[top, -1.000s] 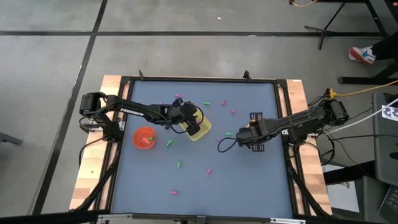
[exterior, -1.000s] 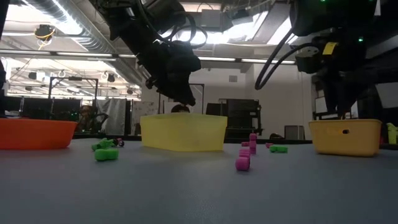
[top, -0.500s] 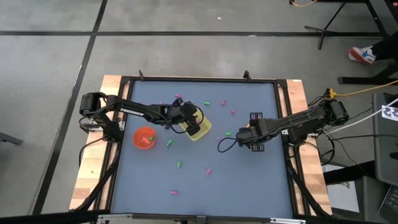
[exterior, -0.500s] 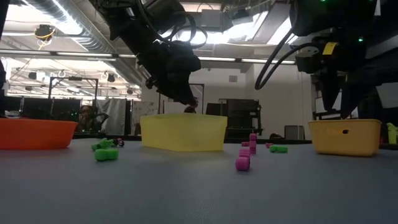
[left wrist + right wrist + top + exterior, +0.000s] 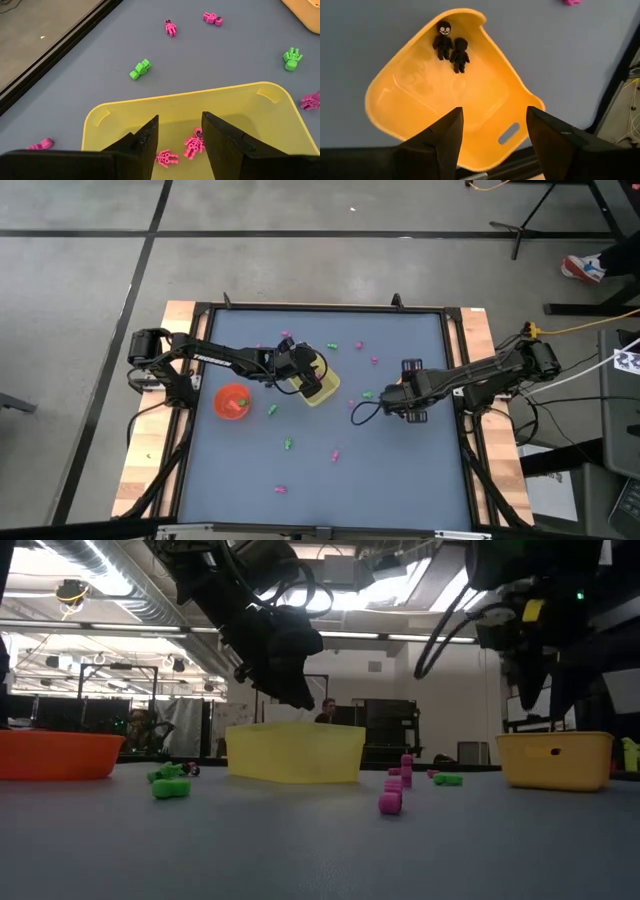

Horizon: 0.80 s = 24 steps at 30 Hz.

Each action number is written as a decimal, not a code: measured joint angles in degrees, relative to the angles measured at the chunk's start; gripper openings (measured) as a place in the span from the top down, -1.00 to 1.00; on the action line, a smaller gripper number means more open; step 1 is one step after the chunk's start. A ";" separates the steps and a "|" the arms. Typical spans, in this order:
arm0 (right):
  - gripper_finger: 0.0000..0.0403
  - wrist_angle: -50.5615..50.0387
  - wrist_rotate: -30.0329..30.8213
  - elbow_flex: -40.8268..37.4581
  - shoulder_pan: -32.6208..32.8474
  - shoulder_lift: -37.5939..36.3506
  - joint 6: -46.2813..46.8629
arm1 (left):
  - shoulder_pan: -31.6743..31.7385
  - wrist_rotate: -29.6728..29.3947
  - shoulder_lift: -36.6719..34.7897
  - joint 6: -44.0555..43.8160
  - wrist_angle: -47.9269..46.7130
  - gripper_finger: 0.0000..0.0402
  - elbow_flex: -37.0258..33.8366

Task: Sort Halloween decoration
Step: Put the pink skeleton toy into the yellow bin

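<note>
My left gripper (image 5: 177,134) is open and empty above the yellow tray (image 5: 186,100), also seen as the yellow tray (image 5: 322,387). Two pink trinkets (image 5: 194,144) lie in the tray. My right gripper (image 5: 492,129) is open and empty over an orange-yellow bin (image 5: 470,95) that holds two black trinkets (image 5: 451,48); the low view shows this bin (image 5: 555,760) on the table. Loose pink trinkets (image 5: 335,454) and green trinkets (image 5: 288,444) lie scattered on the table, including a green one (image 5: 140,69) beyond the tray.
A red-orange bowl (image 5: 232,401) with something green in it sits left of the yellow tray, seen as the bowl (image 5: 55,755) in the low view. More trinkets lie near the far edge (image 5: 287,337) and the near edge (image 5: 281,490). A person stands in the room behind.
My right arm has shifted slightly above its bin. A person in the room behind the table has moved to the right. The left gripper and the trinkets have kept still.
</note>
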 joint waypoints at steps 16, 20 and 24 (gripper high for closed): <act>-0.07 27.05 -7.65 8.63 0.00 -0.09 -4.79 | 0.00 0.02 0.00 -0.02 0.00 0.33 0.00; -0.07 37.23 -7.04 3.11 0.02 -0.04 -6.15 | 0.00 0.02 0.00 -0.02 0.00 0.33 0.00; -0.07 44.68 -4.84 -2.56 0.00 0.22 -6.32 | 0.00 0.02 0.00 -0.02 0.00 0.33 0.00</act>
